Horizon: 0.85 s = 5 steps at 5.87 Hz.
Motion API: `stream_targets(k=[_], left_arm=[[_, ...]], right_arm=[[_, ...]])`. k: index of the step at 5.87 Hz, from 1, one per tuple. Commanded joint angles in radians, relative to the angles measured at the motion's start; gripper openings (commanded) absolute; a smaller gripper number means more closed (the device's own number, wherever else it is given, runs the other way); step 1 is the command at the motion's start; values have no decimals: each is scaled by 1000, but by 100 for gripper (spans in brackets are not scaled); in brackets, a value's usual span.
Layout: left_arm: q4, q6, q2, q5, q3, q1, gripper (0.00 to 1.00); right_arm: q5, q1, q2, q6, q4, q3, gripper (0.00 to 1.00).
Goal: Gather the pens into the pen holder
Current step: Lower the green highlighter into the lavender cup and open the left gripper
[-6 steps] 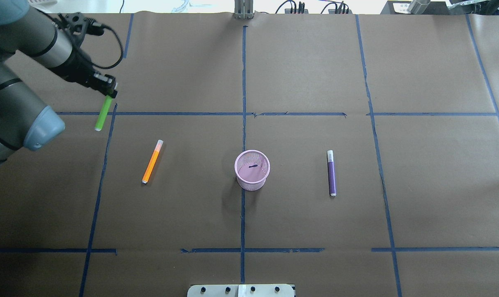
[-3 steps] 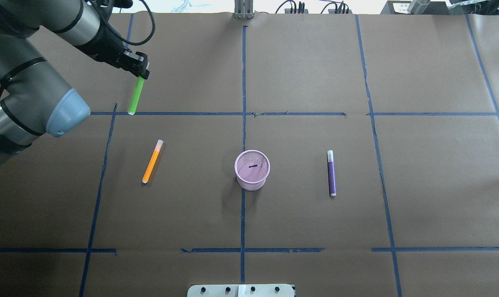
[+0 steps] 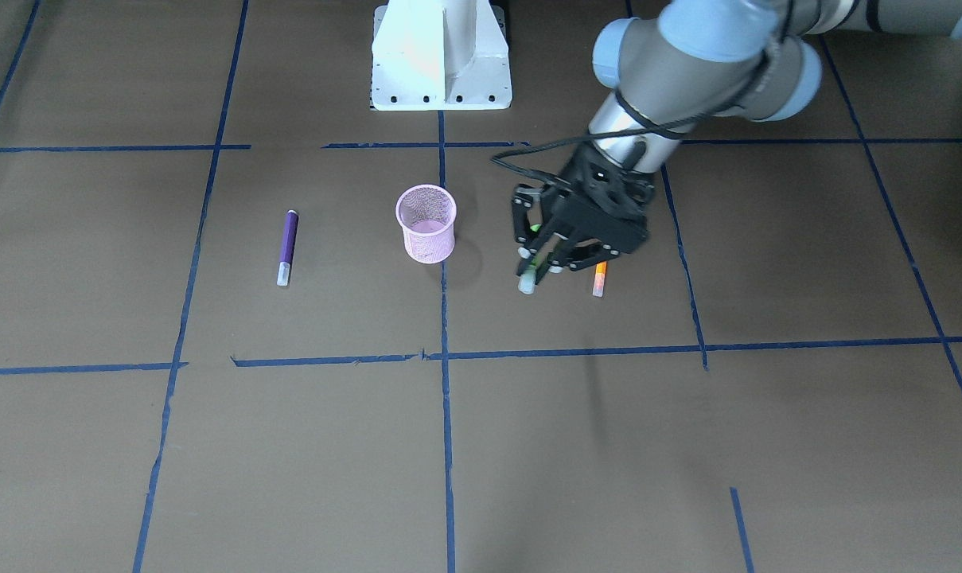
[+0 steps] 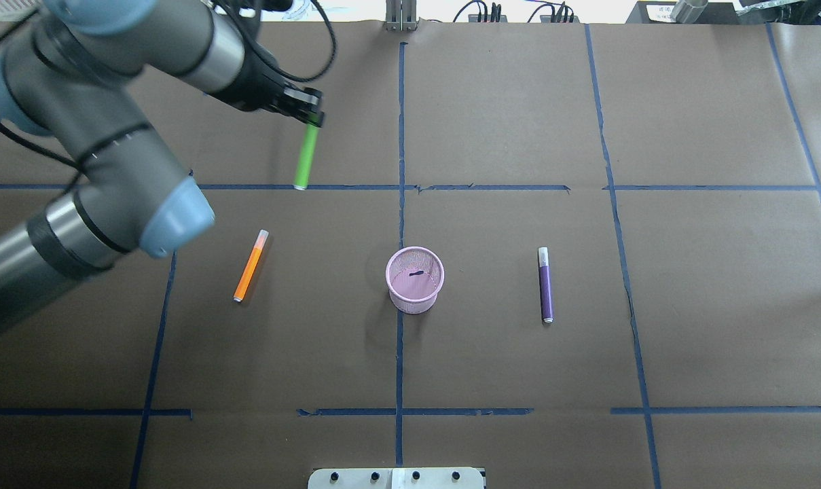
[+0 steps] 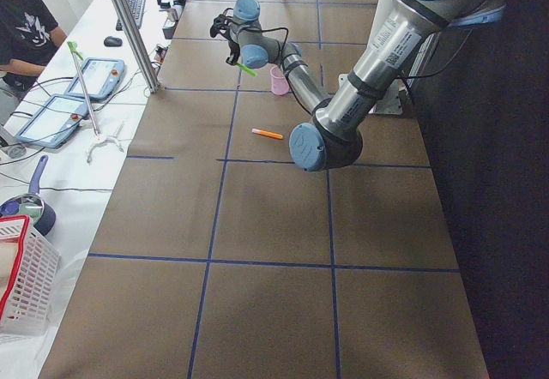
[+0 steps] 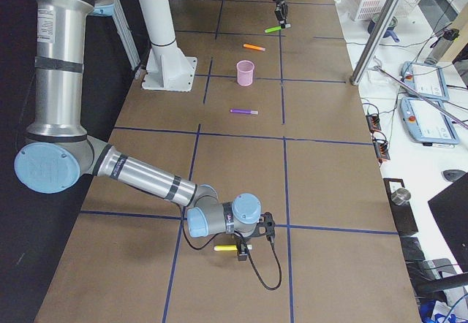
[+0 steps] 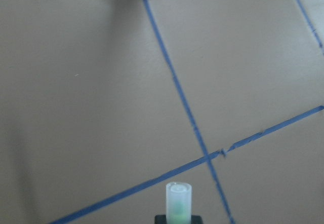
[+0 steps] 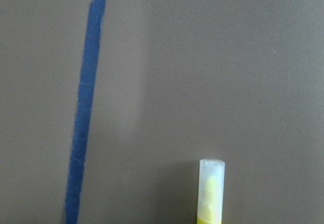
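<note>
My left gripper (image 4: 309, 117) is shut on the top of a green pen (image 4: 305, 156), which hangs above the table behind and to the left of the pen holder (image 4: 415, 278). In the front view the left gripper (image 3: 540, 267) is to the right of the pink mesh pen holder (image 3: 426, 223). The pen's pale cap (image 7: 178, 201) points to the table's far side. An orange pen (image 4: 250, 266) lies left of the holder and a purple pen (image 4: 545, 285) right of it. My right gripper (image 6: 241, 250) is low at the table's far right end by a yellow pen (image 8: 211, 191); I cannot tell its state.
Blue tape lines divide the brown paper cover (image 4: 505, 367) into squares. The robot's white base (image 3: 441, 56) stands in front of the holder. A person (image 5: 21, 27) sits at a side desk with tablets, beyond the table's far side.
My left arm has swung right across the far side of the table, carrying the green pen closer to the centre line. The orange pen, purple pen and holder have not moved.
</note>
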Motion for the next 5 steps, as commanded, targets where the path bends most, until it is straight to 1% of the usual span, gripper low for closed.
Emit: stream_targets(k=[1, 2, 3, 4, 5], left_arm=[[-224, -30, 8, 112, -7, 99, 0], [-348, -34, 21, 215, -6, 157, 0], [-437, -39, 50, 411, 8, 284, 0], [-487, -33, 92, 464, 13, 332, 0], [-489, -33, 106, 466, 17, 334, 0]], right_arm=[[0, 0, 0, -2, 0, 1, 100], [2, 0, 0, -2, 0, 3, 100], [2, 0, -2, 0, 0, 3, 100], [2, 0, -2, -2, 0, 3, 100], [3, 0, -3, -2, 0, 3, 100]])
